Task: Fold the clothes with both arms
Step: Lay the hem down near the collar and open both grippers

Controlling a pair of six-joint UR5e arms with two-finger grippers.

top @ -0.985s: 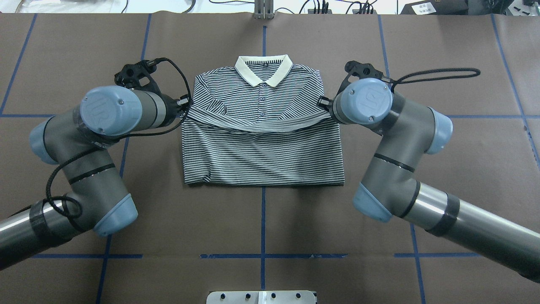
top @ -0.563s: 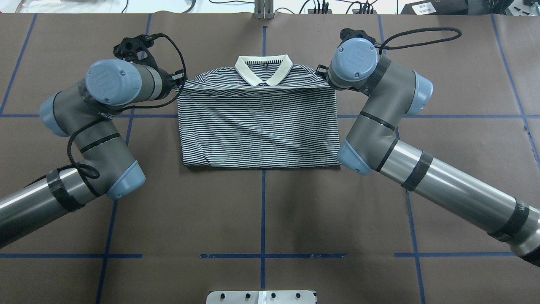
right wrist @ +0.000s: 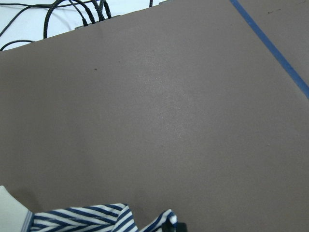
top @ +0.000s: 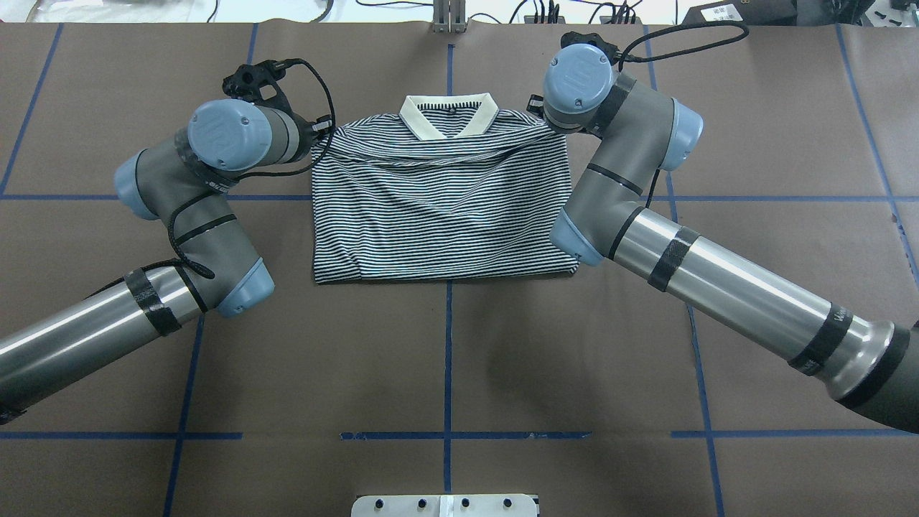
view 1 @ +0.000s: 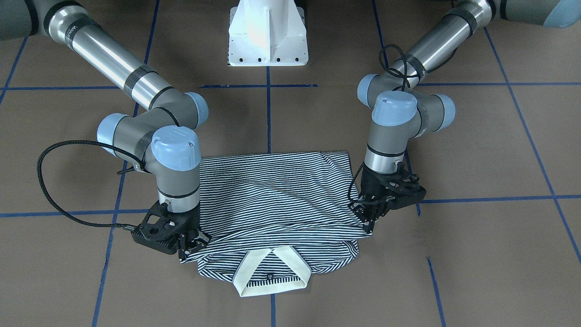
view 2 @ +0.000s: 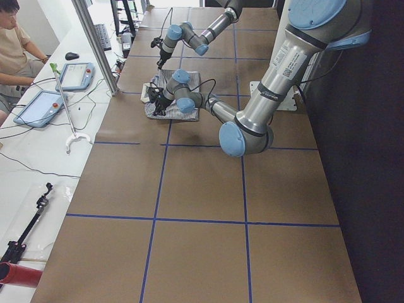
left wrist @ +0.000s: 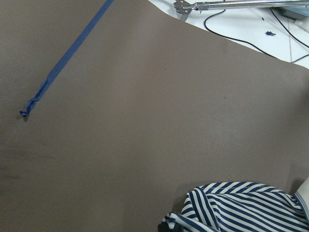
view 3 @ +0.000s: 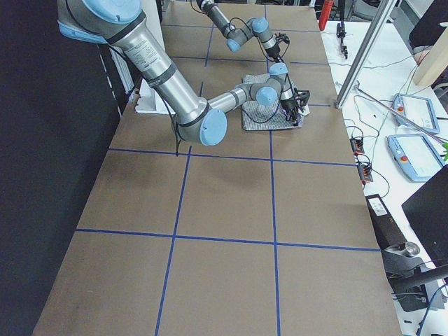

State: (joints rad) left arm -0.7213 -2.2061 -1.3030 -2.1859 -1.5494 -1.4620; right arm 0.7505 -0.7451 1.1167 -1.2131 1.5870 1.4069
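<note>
Exterior front-facing view: left gripper [view 1: 370, 219] and right gripper [view 1: 189, 249] each clamp one folded-over corner of the polo shirt [view 1: 272, 195]; cream collar [view 1: 248, 271] lies between them.

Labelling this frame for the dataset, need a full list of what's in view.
polo shirt: 1, navy-and-white stripes with cream collar, table centre, hem folded up to the shoulders
table cover: 1, brown, under everything
tape lines: several, blue, grid on the cover
pedestal: 1, white, robot's side of the table
operator: 1, beige top, seated at the white side bench
tablets: 2, pale blue-grey, on that bench
left arm, right arm: 2, grey-silver with blue caps, flanking the shirt
left claw, right claw: 2, black, each shut on a hem corner
</note>
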